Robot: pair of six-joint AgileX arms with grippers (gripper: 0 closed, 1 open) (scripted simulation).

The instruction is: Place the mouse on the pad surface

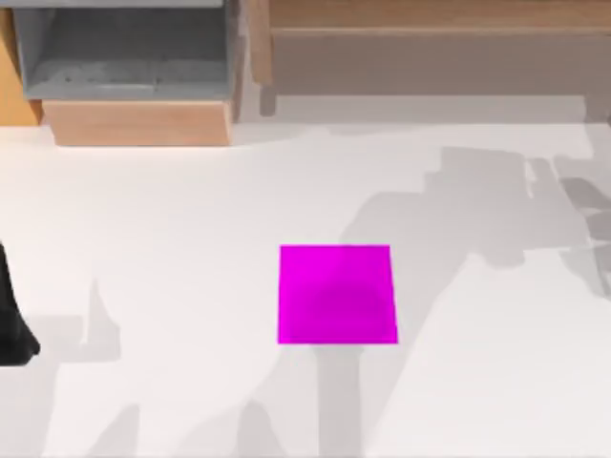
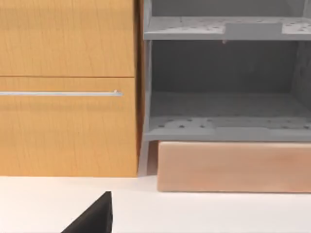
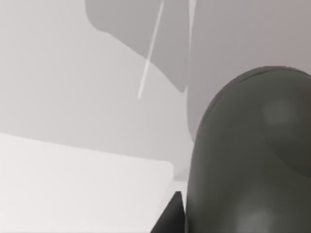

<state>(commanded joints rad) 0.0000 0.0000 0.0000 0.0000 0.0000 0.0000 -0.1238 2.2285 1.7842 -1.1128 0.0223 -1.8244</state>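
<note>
pad: 1. Flat magenta square, thin, unmarked, lying on the bench, nothing on it. Shadows fall across it.
mouse: 1. Smooth grey rounded body, seen close up in the right wrist view, right at the right pincer, off the pad.
right pincer: one dark pointed finger tip shows beside the mouse, touching or nearly so. Cannot tell if it is spread or pinching the mouse.
left pincer: one black wedge-shaped finger tip over the bench, facing the cabinet and shelf. Cannot tell if spread or pressed together.
left arm: 1 black shape at the bench's left edge, well apart from the pad.
bench: 1. White, smooth, matte, with several grey arm shadows.
cabinet: 1. Orange wood grain, flat front, ahead of the left pincer.
handle: 1. Thin silver bar, horizontal on the cabinet front.
shelf: 1 grey unit, two perforated tiers, just beside the cabinet.
block: 1. Pale wood, rectangular, under the shelf, resting on the bench.
board: 1 long wooden piece along the far side of the bench, beyond the pad.
</note>
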